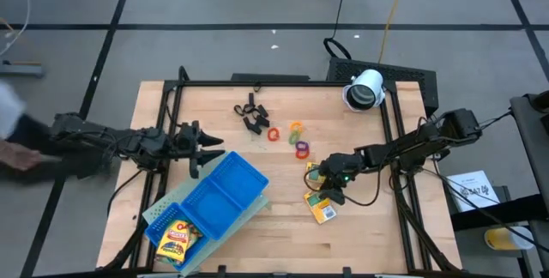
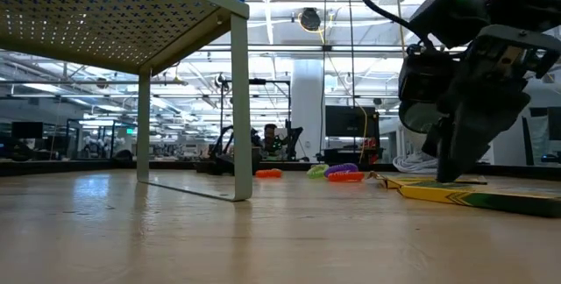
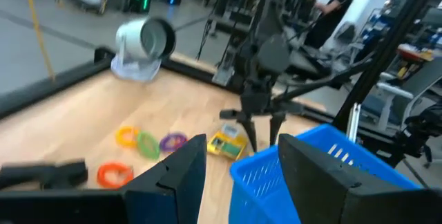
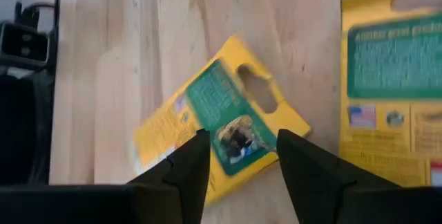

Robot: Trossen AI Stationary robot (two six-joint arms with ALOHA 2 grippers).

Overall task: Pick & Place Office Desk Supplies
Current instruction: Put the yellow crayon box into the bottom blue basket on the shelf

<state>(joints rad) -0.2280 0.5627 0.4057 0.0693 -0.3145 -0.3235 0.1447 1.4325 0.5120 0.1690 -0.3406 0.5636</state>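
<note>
From above, the left gripper (image 1: 208,151) hangs over the left half of the tabletop (image 1: 377,226), its fingers parted and holding nothing, just beside the far end of the blue tray (image 1: 210,201). The tray lies slantwise toward the near left corner, and a yellow printed pack (image 1: 177,240) lies in its nearest compartment. The right gripper (image 1: 328,185) points down over two more yellow packs (image 1: 322,202) near the right middle of the tabletop. Black clips (image 1: 250,116) lie toward the far edge, with coloured rings (image 1: 294,137) between them and the packs. A white cylinder (image 1: 365,89) lies at the far right corner.

At table level, the right gripper (image 2: 456,172) stands just above a flat yellow pack (image 2: 473,196); whether it touches the pack cannot be told. The rings (image 2: 337,173) lie beyond.

In the left wrist view, the left fingers (image 3: 176,179) stand apart and empty over the tray's edge (image 3: 276,172), with the rings (image 3: 145,141), one pack (image 3: 226,143) and the white cylinder (image 3: 143,44) farther off, and the right arm standing over the pack.

In the right wrist view, the right fingers (image 4: 190,165) are spread to either side of a yellow pack (image 4: 221,124) lying below them, not clamped on it; the second pack (image 4: 394,79) lies beside it.
</note>
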